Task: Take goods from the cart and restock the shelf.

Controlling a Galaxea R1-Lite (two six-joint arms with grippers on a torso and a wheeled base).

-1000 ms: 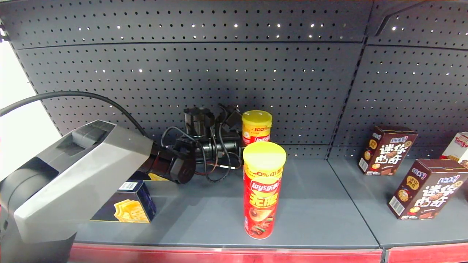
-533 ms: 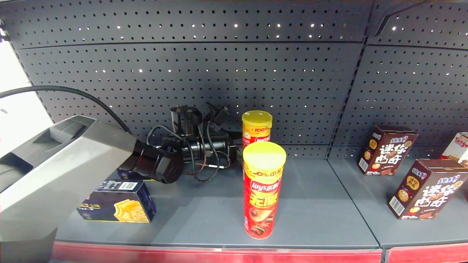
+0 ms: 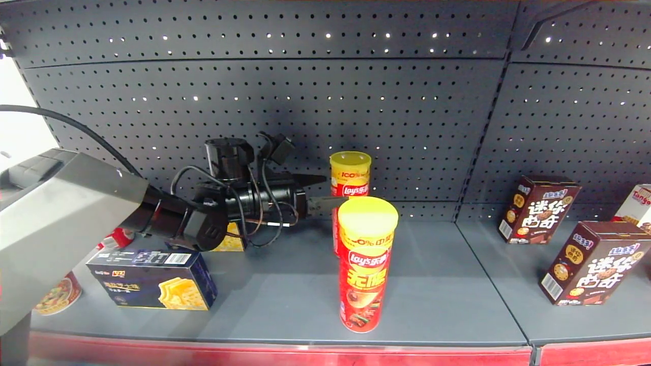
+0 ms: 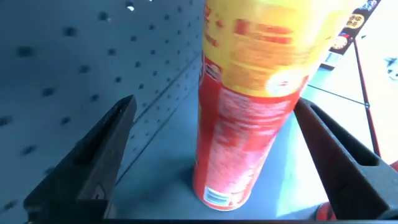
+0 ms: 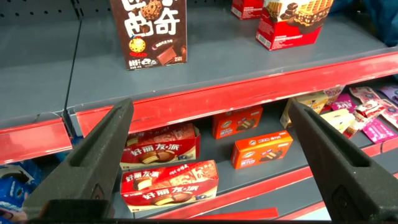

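Head view has my left pincer [image 3: 328, 189] reaching in from the left, level with the upper half of the rear chip can [image 3: 350, 175]. That can stands on the shelf [image 3: 447, 295] close to the pegboard back [image 3: 356, 101]. In the left wrist view the can [image 4: 249, 124] sits between my two fingers [image 4: 93, 162], with a gap showing only on the left side, so the left pincer [image 4: 217, 155] is spread wide and holds nothing.

A second, front chip can [image 3: 367, 264] stands upright just before the rear one, nearer the shelf's red edge and partly hiding its lower body. Below my arm lies a blue box [image 3: 152, 279], and a noodle cup [image 3: 53, 295] sits at the far left. Two brown boxes [image 3: 536, 208] [image 3: 590, 262] stand well apart to the right.

My right pincer [image 5: 211, 168] is also spread wide and empty, looking onto lower shelves with a brown box [image 5: 149, 31] and red cake boxes [image 5: 168, 180].
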